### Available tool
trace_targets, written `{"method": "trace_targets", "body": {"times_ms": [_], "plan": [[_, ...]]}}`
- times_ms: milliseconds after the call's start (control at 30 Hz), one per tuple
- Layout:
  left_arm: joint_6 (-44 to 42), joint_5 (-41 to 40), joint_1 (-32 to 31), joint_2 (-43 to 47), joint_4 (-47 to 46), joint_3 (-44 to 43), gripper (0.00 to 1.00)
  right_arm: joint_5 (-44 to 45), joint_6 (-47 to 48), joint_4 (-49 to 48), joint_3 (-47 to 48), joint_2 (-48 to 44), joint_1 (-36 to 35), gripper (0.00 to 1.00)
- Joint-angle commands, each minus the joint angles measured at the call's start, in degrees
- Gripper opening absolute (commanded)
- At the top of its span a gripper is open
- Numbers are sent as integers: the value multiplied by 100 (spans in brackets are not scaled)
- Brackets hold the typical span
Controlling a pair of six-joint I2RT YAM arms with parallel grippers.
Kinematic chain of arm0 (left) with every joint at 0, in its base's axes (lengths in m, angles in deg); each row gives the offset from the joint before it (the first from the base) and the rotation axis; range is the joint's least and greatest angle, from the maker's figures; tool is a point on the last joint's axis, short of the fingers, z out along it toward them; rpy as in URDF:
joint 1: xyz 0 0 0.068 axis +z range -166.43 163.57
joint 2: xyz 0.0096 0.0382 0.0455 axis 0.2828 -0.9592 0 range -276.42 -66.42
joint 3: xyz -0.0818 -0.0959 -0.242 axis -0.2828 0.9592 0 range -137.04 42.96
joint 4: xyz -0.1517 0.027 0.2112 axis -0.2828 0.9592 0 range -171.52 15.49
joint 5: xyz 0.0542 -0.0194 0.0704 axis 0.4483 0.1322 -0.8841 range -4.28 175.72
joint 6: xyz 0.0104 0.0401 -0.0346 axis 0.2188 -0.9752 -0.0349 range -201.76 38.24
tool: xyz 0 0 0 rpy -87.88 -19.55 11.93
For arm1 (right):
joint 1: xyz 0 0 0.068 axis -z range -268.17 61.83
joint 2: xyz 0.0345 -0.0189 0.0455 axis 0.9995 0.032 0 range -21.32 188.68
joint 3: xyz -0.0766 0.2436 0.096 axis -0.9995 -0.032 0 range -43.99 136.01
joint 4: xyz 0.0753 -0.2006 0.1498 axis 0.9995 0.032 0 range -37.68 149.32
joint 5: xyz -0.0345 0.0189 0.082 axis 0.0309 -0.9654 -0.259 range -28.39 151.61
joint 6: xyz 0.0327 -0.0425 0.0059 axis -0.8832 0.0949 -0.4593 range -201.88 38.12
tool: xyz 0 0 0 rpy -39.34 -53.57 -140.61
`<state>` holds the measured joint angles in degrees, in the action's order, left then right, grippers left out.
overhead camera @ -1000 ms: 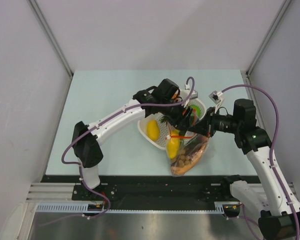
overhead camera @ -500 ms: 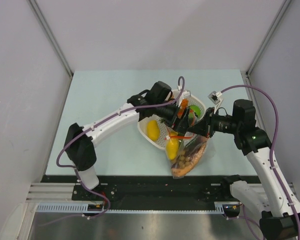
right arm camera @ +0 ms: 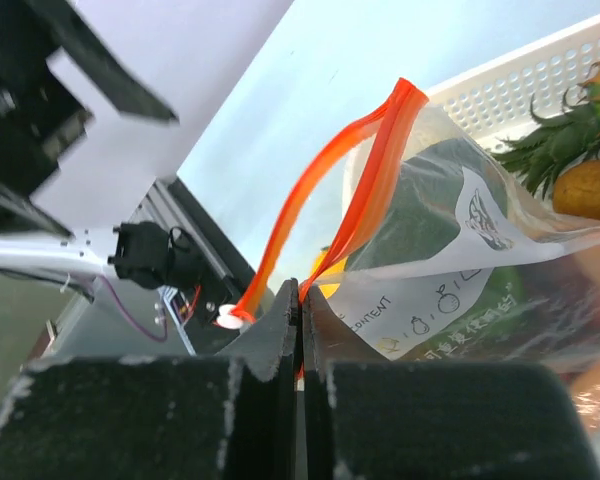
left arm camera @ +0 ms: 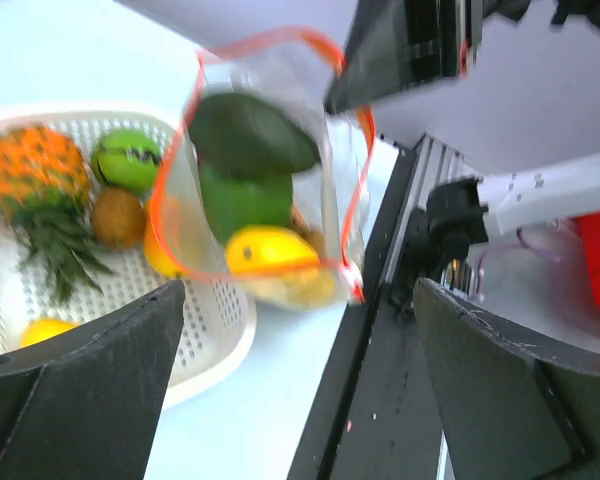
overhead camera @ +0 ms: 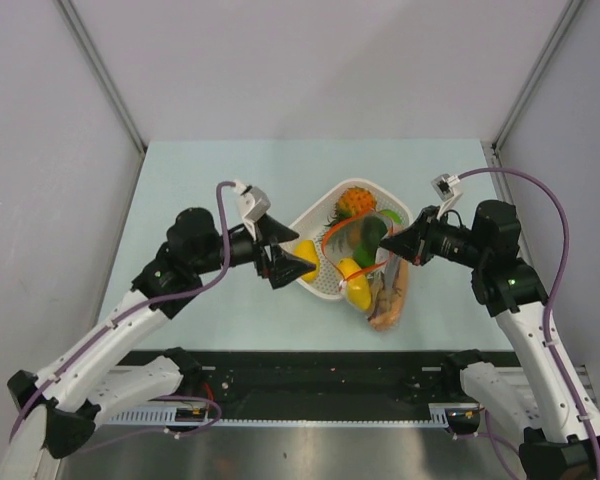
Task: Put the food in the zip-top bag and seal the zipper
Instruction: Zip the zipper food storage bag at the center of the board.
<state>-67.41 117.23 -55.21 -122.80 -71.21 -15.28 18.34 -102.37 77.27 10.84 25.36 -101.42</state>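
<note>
The clear zip-top bag (overhead camera: 375, 285) hangs from my right gripper (overhead camera: 390, 245), which is shut on its mouth edge. The red-orange zipper (overhead camera: 332, 228) stands open in a loop. In the bag are a dark green piece (overhead camera: 365, 235), a yellow piece (overhead camera: 355, 287) and the long orange slice (overhead camera: 387, 300). In the right wrist view my jaws (right arm camera: 300, 300) pinch the zipper strip (right arm camera: 325, 185). My left gripper (overhead camera: 296, 252) is open and empty, left of the bag. The left wrist view shows the bag (left arm camera: 265, 190) ahead between my wide fingers (left arm camera: 90, 390).
The white perforated basket (overhead camera: 315, 288) stands under and behind the bag, holding a spiky orange pineapple (overhead camera: 355, 203), a yellow fruit (overhead camera: 305, 255) and a green piece (overhead camera: 391, 214). The black rail (overhead camera: 310, 370) runs along the table's near edge.
My left arm has pulled back to the left, away from the bag's mouth, with its gripper open. A dark green piece now sits in the bag. The bag hangs narrower.
</note>
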Motion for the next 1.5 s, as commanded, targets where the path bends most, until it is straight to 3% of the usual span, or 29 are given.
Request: {"method": "trace_targets", "body": {"times_ms": [0, 167, 267, 667, 700, 833, 900, 1067, 1233, 1367, 1467], "plan": [[84, -153, -41, 320, -889, 1198, 97, 318, -613, -912, -95, -27, 7, 0], [42, -961, -629, 251, -1373, 1552, 78, 521, -912, -1211, -121, 0, 7, 0], [112, -1268, -920, 110, -1672, 1684, 73, 661, -1132, -1264, -130, 8, 7, 0], [41, -1718, -1544, -793, -2928, 1518, 71, 820, -1423, -1229, -183, -1, -1, 0], [59, -1727, -1544, -917, -2894, 1448, 68, 802, -1423, -1221, -183, -9, 7, 0], [-28, -1718, -1536, -1226, -2613, 1096, 13, 776, -1344, -1107, -183, -79, 16, 0], [-168, -1814, -1536, -1191, -2394, 1043, 0, 819, -1230, -949, -183, -141, 42, 0], [-1099, -1912, -1457, -796, -2042, 1016, 0, 916, -677, -195, -183, -308, 86, 1], [-2644, -1517, -1413, -383, -1603, 1008, 0, 890, 246, 422, -183, -378, 148, 17], [-3455, -938, -1404, -251, -1312, 1112, 0, 609, 739, 572, -183, -413, 148, 54], [-3869, -586, -1404, -172, -1189, 1166, 0, 495, 1073, 634, -174, -519, 157, 72]]}}
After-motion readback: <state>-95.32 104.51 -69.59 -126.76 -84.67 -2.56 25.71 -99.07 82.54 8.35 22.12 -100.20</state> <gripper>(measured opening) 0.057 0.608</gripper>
